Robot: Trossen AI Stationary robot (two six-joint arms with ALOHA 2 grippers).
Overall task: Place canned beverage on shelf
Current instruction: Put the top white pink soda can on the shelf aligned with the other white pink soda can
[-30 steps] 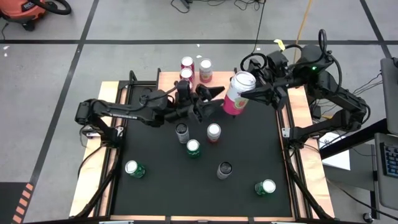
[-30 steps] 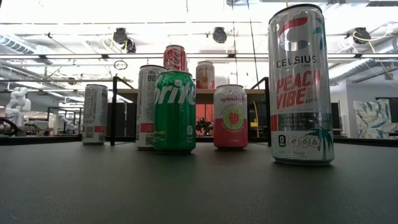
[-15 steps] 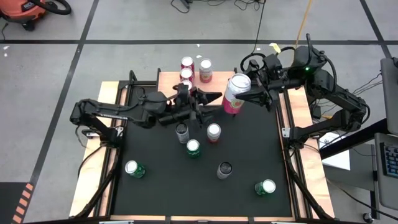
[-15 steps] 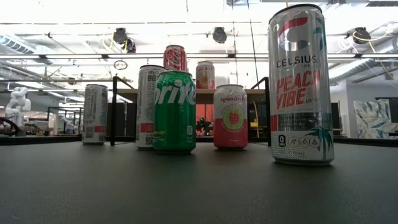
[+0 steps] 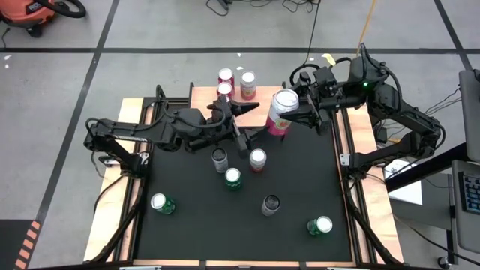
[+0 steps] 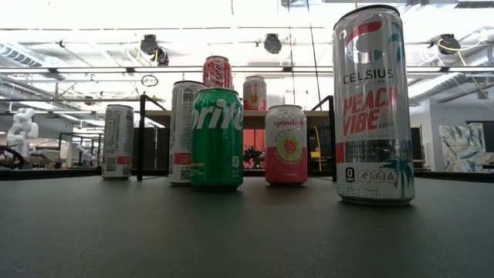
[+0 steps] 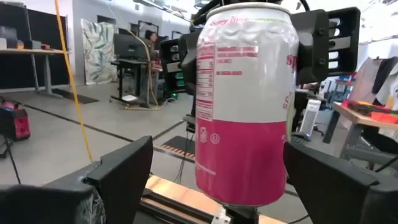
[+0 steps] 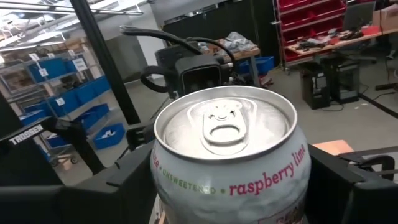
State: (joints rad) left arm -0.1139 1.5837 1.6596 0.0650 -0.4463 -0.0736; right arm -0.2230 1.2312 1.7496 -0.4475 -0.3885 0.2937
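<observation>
I've got the pink and white can (image 5: 280, 112) clamped in my right claw (image 5: 294, 114), up in the air just beside the right end of the wooden shelf (image 5: 201, 96), with the black mat (image 5: 300, 187) below it. In my right wrist view the pull-tab top shows at a slant and my two fingers (image 8: 134, 171) press its sides.

My left claw (image 5: 241, 124) hangs just on the other side of the can, fingers spread wide with nothing held between them. Its wrist view shows the can filling the gap ahead, between the two fingers (image 7: 121, 171).

The can is about upright. Its long axis stands about vertical, silver top facing up, pink bottom down toward the mat. It's upright, so I reckon it needs no righting before it goes down.

What worries me? Two cans (image 5: 247, 85) already stand near the middle of the shelf, a third (image 5: 226, 77) close by. If I swing in carelessly, my can or my fingers could knock them over. If I set it down leaning, it may tip and roll off the edge. My two claws are close too, and a bump could twist the can in my grip.
</observation>
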